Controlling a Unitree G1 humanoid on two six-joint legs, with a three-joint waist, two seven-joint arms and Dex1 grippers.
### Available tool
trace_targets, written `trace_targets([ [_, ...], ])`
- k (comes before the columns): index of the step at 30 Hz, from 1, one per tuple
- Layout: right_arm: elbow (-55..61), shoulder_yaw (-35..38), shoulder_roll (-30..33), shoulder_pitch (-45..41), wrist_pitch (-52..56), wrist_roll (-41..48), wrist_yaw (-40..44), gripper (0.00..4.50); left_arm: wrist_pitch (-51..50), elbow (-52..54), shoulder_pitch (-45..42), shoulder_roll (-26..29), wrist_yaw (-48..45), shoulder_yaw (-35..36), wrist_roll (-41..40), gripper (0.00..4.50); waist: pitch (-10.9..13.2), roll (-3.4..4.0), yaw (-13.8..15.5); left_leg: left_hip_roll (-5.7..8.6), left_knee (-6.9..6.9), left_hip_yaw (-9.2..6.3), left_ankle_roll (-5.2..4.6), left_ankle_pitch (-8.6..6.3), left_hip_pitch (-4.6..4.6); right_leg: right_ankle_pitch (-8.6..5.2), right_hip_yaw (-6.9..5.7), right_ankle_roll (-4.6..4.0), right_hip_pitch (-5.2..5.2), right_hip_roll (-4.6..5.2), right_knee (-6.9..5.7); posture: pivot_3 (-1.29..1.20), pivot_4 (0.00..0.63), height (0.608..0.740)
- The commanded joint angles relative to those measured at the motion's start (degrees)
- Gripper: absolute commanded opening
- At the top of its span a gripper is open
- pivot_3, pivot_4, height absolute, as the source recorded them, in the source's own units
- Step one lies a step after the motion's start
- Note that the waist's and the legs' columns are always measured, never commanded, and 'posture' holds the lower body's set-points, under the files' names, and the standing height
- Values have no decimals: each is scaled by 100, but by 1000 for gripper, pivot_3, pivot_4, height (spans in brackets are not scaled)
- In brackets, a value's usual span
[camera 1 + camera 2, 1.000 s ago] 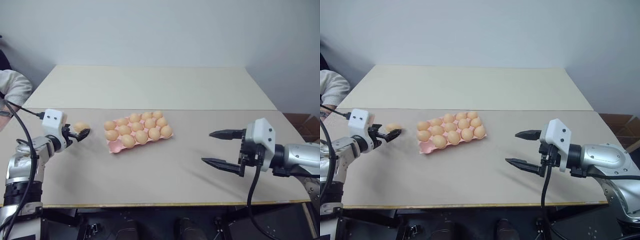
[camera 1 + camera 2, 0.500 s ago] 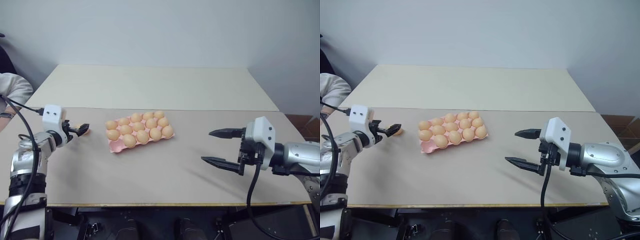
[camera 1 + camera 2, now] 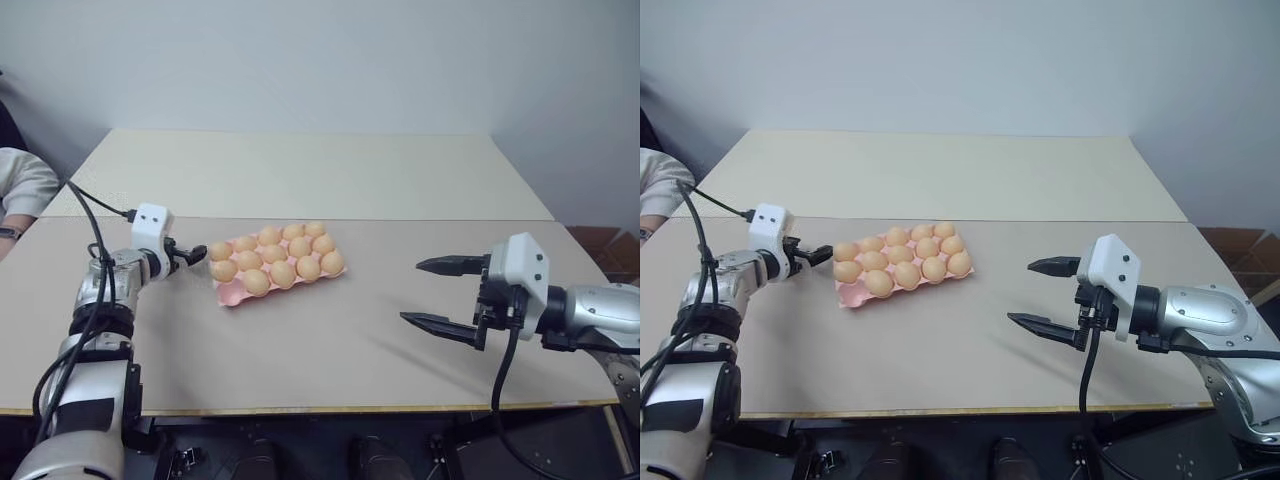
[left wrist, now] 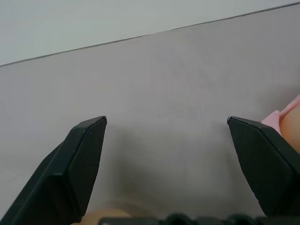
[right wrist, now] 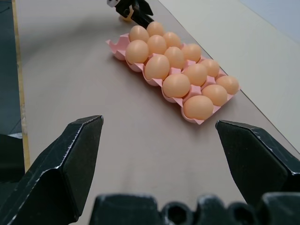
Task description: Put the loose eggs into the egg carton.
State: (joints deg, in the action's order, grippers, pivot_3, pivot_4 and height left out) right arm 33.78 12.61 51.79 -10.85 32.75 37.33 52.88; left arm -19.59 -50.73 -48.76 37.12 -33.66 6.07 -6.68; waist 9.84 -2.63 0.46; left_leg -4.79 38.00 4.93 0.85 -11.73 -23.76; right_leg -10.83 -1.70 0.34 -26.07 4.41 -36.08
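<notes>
The pink egg carton [image 3: 232,293] lies left of the table's middle, with several tan-orange eggs [image 3: 283,272] in its wells. My left gripper [image 3: 196,256] is open, low over the table just off the carton's left end. One loose egg [image 4: 101,216] sits deep between its fingers near the palm; the right wrist view shows this egg [image 5: 125,18] under the left gripper [image 5: 133,8]. The carton's corner [image 4: 276,119] shows beside one left finger. My right gripper [image 3: 411,292] hangs open and empty over the table's right side, well away from the carton.
A second, cream table [image 3: 300,170] adjoins at the back. A person's sleeve [image 3: 20,190] rests at the far left edge. The table's front edge [image 3: 330,408] runs close below my arms.
My left gripper has travelled right toward the carton and closed in around the loose egg, which now lies between its open fingers. The right gripper has stayed where it was.
</notes>
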Motion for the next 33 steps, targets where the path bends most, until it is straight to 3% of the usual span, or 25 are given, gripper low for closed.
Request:
trace_targets([
  [1, 251, 287, 70, -5, 34, 157, -85, 4500, 44, 266, 132, 59, -59, 73, -8, 4491, 0, 0, 1, 0, 0, 0, 0, 0, 0, 0, 0, 0, 0, 0, -1, 0, 150, 740],
  [23, 84, 55, -20, -130, -75, -19, -179, 4500, -1167, 2323, 1625, 494, -34, 396, -168, 4491, -2, -2, 17, -1, 1, 1, 0, 0, 6, 0, 3, 0, 2, 1, -6, 0, 150, 740],
  [26, 53, 50, -25, -157, -74, -51, -218, 4500, -1165, 2404, 1662, 493, -106, 392, -192, 3881, -2, -2, 16, -1, 2, 1, 0, 0, 6, 0, 3, 0, 1, 1, -5, 0, 150, 740],
  [31, 40, 57, -26, -179, -72, -81, -260, 4500, -1188, 2511, 1680, 507, -183, 405, -226, 2401, -2, -2, 14, -2, 1, 1, 0, 0, 6, 0, 2, 0, 1, 0, -6, 0, 150, 740],
  [33, 55, 63, -28, -145, -84, -97, -269, 4500, -1198, 2605, 1742, 530, -229, 400, -236, 2347, -2, -2, 13, -1, 1, 1, 0, 0, 5, 0, 4, 0, 0, 1, -5, 0, 150, 740],
])
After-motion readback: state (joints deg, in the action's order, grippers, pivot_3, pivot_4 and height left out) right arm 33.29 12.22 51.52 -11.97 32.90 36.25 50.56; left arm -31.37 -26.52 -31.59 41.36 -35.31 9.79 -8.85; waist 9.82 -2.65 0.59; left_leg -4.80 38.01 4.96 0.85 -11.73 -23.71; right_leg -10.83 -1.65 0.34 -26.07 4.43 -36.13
